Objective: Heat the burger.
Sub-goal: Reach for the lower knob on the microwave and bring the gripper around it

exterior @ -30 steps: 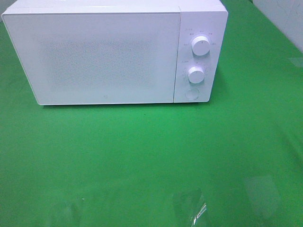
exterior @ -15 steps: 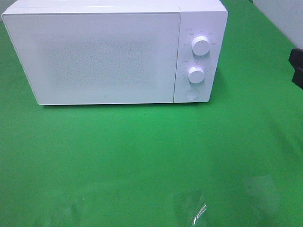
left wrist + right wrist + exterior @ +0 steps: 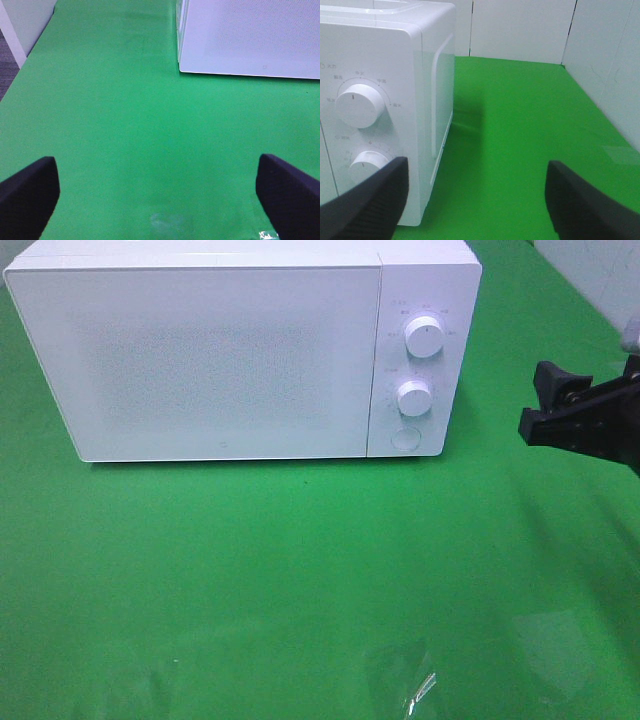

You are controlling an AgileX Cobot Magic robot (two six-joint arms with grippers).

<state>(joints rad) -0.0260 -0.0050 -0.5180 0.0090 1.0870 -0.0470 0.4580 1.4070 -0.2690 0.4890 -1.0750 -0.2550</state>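
Off to the right of the microwave [image 3: 220, 360], the right gripper [image 3: 537, 400] hovers wide open, empty; left gripper [image 3: 160, 187] likewise. Door's shut, burger nowhere in view, maybe inside. Next probably means lining up on a knob [image 3: 425, 337].

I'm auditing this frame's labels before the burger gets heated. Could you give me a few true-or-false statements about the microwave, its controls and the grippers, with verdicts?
1. The white box-shaped microwave has its door shut. True.
2. Its upper round white dial and lower round white dial stand above a round white button. True.
3. A burger lies in front of the microwave. False: no burger shows in any view.
4. The right gripper is clamped on the upper dial. False: it is open, off to the microwave's right, touching nothing.
5. The left gripper is open and empty. True.
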